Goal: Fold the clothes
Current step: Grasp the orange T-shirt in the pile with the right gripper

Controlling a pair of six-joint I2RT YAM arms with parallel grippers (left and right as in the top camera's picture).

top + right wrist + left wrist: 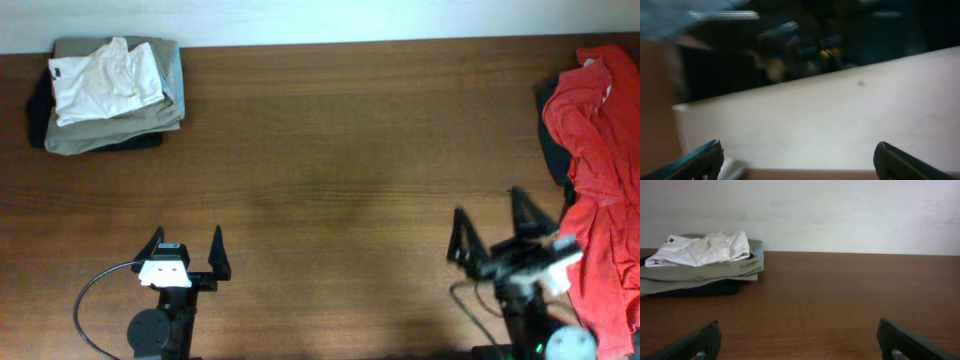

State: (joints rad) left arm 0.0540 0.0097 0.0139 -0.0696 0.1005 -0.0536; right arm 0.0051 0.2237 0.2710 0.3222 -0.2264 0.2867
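Observation:
The red-orange T-shirt lies crumpled at the table's right edge in the overhead view, running from the far right corner down to the front. My right gripper is open and empty just left of the shirt, raised and tilted. In the right wrist view its fingers frame a pale wall, and the picture is blurred. My left gripper is open and empty near the front left of the table. In the left wrist view its fingers frame bare wood.
A stack of khaki-grey folded garments with a white top on it sits at the far left corner, also in the left wrist view. A dark item lies under the shirt's left side.

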